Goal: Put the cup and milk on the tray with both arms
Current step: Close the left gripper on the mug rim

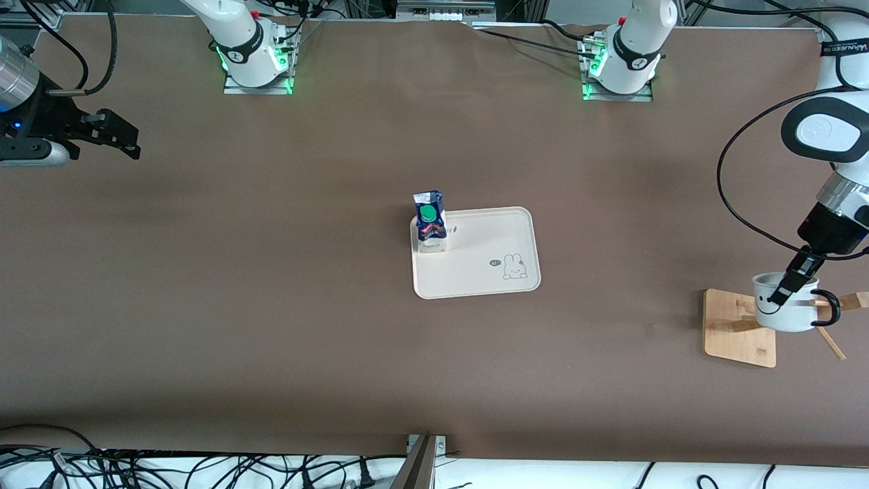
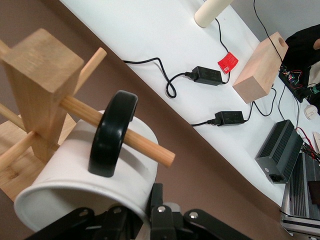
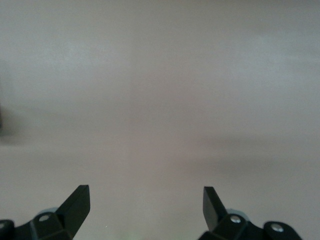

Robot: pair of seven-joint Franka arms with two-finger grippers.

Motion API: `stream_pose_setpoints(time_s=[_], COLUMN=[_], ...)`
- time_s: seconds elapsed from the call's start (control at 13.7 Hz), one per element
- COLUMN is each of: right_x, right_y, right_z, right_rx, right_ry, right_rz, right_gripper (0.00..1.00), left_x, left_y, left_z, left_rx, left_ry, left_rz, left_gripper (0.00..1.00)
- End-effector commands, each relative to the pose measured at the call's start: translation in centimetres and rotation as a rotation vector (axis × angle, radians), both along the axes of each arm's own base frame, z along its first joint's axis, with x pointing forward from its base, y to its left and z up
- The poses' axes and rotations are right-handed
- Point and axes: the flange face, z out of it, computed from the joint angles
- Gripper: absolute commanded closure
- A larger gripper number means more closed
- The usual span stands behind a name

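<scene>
The tray carries a small bunny drawing with a dark speech bubble beside it, its wording too small to read. The cup shows a drawn smiley face. The milk bears red-white print that cannot be read. Dark lettering on the left arm's upper link is not legible.

The white cup with its black smiley face is held at its rim by the left gripper, its black handle around a peg of the wooden rack at the left arm's end of the table. The blue milk carton, green cap up, stands upright in a corner of the cream tray at the table's middle
</scene>
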Motion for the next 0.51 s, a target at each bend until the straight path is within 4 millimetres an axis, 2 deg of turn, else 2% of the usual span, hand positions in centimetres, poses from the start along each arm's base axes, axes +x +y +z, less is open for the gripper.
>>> stream_pose_setpoints(time_s=[0.0,0.44], right_x=[0.3,0.3], right_y=[-0.1,-0.1], right_z=[0.5,0.5], right_rx=[-0.007,-0.007], right_ry=[-0.006,-0.006], right_rz=[0.000,-0.002], right_gripper=[0.00,0.00], left_x=[-0.2,-0.5], left_y=[-0.8,-2.7], left_z=[1.2,2.9], left_rx=[0.002,0.051], left_ry=[-0.010,0.013], left_rz=[-0.040,-0.134], left_gripper=[1.00,1.00])
